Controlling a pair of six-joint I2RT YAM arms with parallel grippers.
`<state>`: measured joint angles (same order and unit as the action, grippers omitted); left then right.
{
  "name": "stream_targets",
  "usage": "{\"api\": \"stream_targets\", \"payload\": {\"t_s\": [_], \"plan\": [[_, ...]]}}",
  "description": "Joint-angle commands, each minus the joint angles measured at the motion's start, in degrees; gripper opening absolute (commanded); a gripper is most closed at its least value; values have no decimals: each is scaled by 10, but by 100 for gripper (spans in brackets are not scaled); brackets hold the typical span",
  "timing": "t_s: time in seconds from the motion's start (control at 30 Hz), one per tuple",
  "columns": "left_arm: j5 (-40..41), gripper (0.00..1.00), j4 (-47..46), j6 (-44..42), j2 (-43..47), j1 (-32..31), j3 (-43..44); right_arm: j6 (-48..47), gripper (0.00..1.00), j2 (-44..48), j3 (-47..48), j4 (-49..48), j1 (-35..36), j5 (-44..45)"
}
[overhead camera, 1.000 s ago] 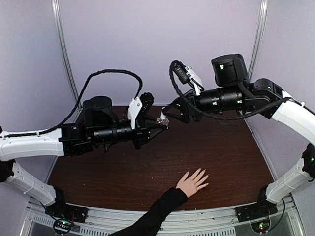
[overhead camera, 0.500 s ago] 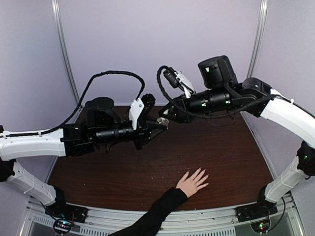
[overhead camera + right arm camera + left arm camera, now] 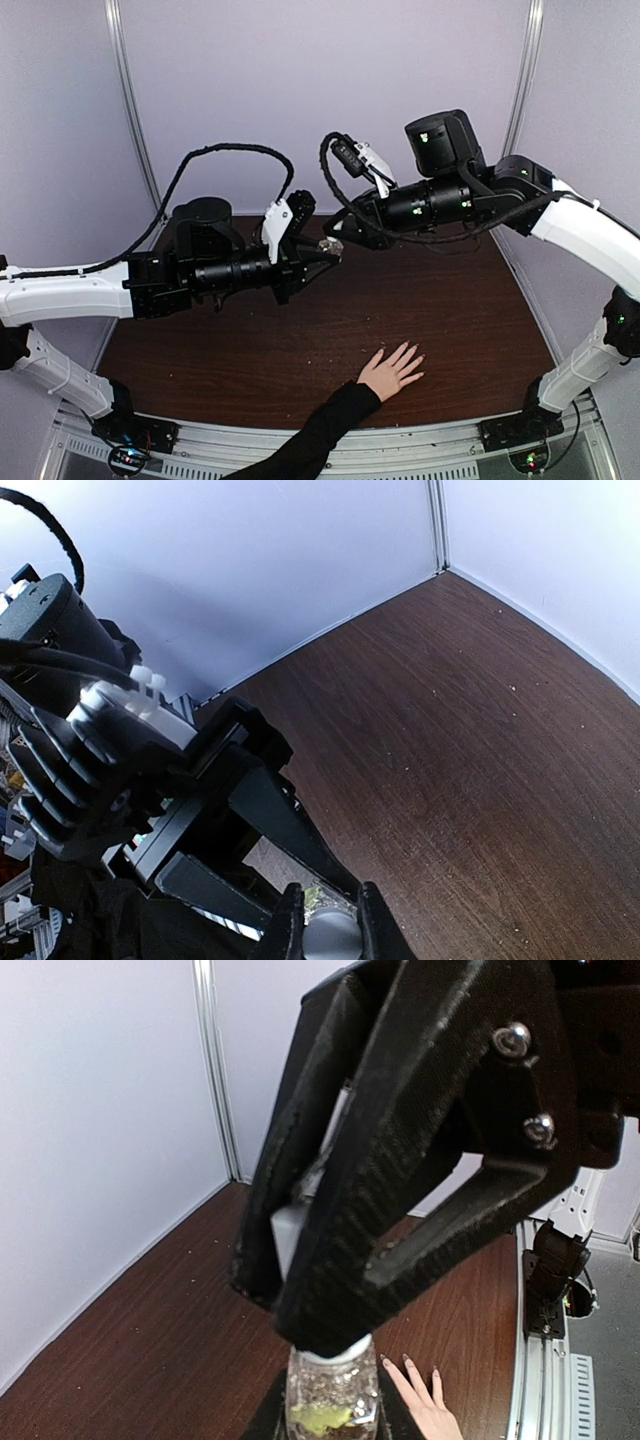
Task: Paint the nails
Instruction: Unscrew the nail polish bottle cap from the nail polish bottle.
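Freeing the cap [image 3: 330, 935] looks like your step. Your left claw [image 3: 322, 254] is clamped round the bottle [image 3: 332, 1400]; your right claw [image 3: 337, 240] is pinched on the cap atop that bottle. Twist without tilting, then lift straight. Count one bench [image 3: 480, 300], two claws, one hand [image 3: 386, 376] flat below the bottle, nearer you, one bottle, one cap, five fingers [image 3: 403, 355] bearing the nails [image 3: 406, 1360].

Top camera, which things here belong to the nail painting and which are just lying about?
Part of the job:
- nails on the hand
- glass bottle, held by the left gripper
- its cap, pinched by the right gripper

Just there:
- table
- cable looped over the left arm
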<state>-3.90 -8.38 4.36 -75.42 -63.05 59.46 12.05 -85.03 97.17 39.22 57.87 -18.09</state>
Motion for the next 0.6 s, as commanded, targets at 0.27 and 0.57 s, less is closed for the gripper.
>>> {"api": "stream_targets", "payload": {"t_s": [0.27, 0.57], "plan": [[-31, 0, -27, 7, 4, 0, 6, -51, 0, 40, -3, -16, 0, -10], [-36, 0, -36, 14, 6, 1, 5, -58, 0, 41, -6, -11, 0, -10]]}}
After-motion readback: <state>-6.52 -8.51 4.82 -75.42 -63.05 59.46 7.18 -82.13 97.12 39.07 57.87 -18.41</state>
